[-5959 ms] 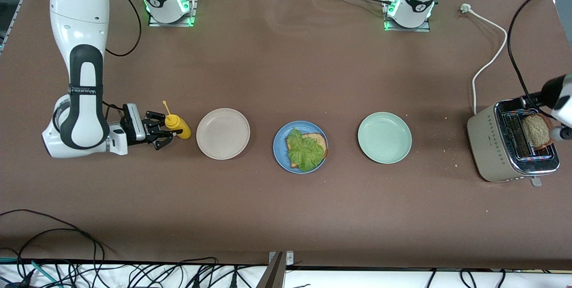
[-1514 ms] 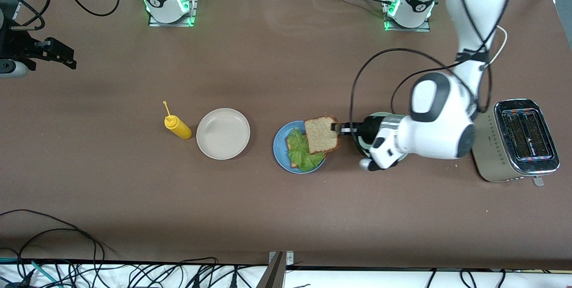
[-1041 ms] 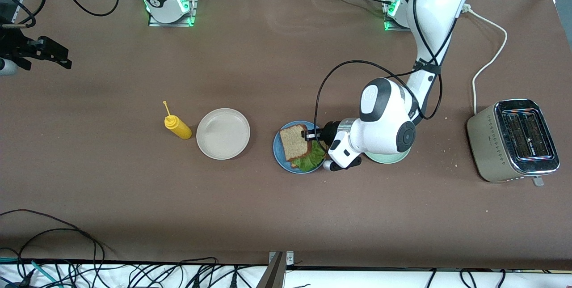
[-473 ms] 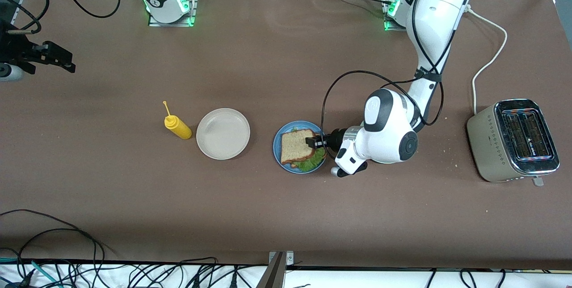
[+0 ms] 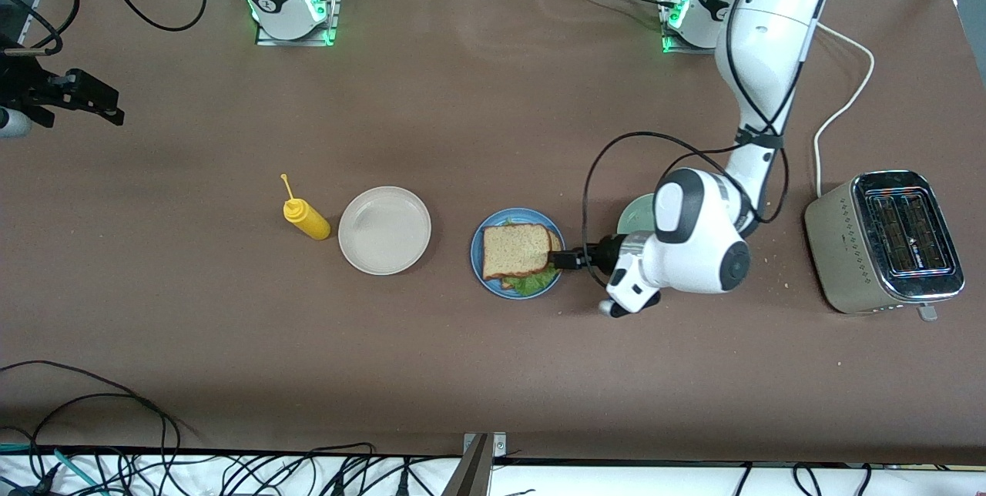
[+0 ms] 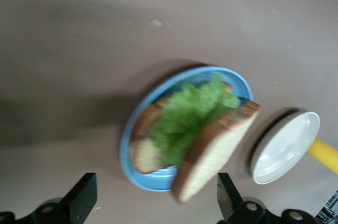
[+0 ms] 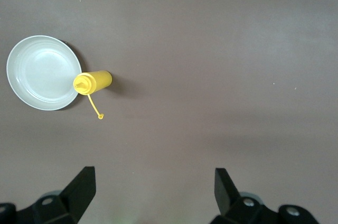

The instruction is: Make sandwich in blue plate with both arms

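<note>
The blue plate holds the sandwich: a top bread slice over green lettuce, with the bottom slice mostly hidden. In the left wrist view the top slice leans tilted on the lettuce and bottom slice in the blue plate. My left gripper is open at the plate's edge toward the left arm's end, beside the slice's edge. My right gripper is open and empty, held high over the right arm's end of the table, waiting.
A beige plate and a yellow mustard bottle stand toward the right arm's end. A pale green plate is partly under the left arm. A toaster with a white cable stands at the left arm's end.
The left gripper has laid the top slice on the lettuce, opened, and drawn back toward the left arm's end. The right arm has moved up and away.
</note>
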Available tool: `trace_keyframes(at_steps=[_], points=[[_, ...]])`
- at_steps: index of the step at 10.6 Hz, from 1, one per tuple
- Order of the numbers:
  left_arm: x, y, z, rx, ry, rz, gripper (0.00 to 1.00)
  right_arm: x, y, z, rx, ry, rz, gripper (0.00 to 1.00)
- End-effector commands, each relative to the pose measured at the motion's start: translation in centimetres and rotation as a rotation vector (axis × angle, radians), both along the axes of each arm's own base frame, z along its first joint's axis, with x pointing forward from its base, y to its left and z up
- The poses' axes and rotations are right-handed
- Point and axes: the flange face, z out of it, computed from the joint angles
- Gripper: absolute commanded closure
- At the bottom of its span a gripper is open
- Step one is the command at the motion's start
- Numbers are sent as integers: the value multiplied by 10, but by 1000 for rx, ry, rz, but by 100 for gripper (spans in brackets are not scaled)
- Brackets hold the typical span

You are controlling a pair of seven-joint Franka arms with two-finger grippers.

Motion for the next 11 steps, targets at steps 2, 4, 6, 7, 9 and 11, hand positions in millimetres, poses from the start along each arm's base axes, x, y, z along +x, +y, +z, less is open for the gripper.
trace_keyframes(at_steps=[2, 4, 6, 7, 9, 11], points=[[15, 111, 85, 14, -11, -65, 0, 2, -3, 6, 18, -7, -6, 0], [12, 135, 132, 25, -62, -77, 0, 2, -3, 5, 18, -5, -6, 0], [1, 166, 185, 235, -140, -150, 0, 3, -3, 4, 18, -3, -6, 0], [-10, 181, 230, 356, -216, -182, 0, 3, -3, 4, 18, -5, -6, 0], [-35, 202, 299, 523, -320, -207, 0, 3, -3, 4, 18, -3, -6, 0], [-67, 214, 347, 532, -352, -189, 0, 3, -3, 4, 18, -3, -6, 0]])
